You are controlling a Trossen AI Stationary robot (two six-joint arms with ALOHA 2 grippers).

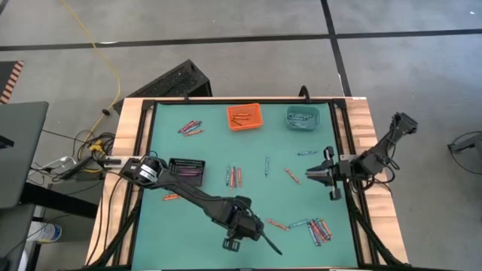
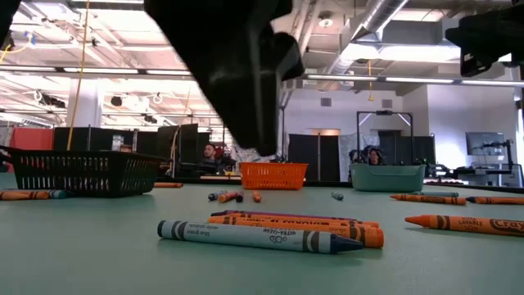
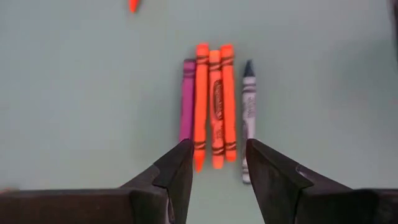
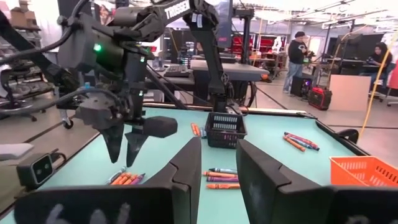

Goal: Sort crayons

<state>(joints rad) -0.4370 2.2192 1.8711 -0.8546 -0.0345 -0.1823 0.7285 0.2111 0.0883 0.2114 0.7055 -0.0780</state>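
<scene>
Teal matting covers the table [image 1: 162, 226], and I see crayons scattered over it in small clusters. My left gripper [image 3: 217, 163] hangs near the six o'clock edge, fingers apart and empty, pointed down at a tight row of crayons [image 3: 216, 106] lying side by side: a purple one [image 3: 187, 99], three orange ones and a grey-wrapped blue one [image 3: 249, 118]. The orange ends sit between my fingertips as the wrist camera looks down; I cannot tell whether anything touches.

My right gripper [image 1: 310, 175] waits at about three o'clock, fingers spread with nothing between them, aimed toward the table's centre.

More crayons lie at five o'clock in a mixed bunch [image 1: 319, 229], a single blue one near the centre [image 1: 233, 177], one loose orange stick [image 1: 291, 175] toward three o'clock, and a few near eleven o'clock [image 1: 190, 128].

At twelve o'clock the orange bin [image 1: 245, 117] holds some crayons, and the teal bin [image 1: 302, 117] beside it toward one o'clock holds a few as well. A black bin [image 1: 187, 168] sits at nine o'clock under my left arm, with a couple of orange crayons and a blue one just beside it toward the six o'clock edge.

People show in the room beyond the table [image 4: 300, 53].
</scene>
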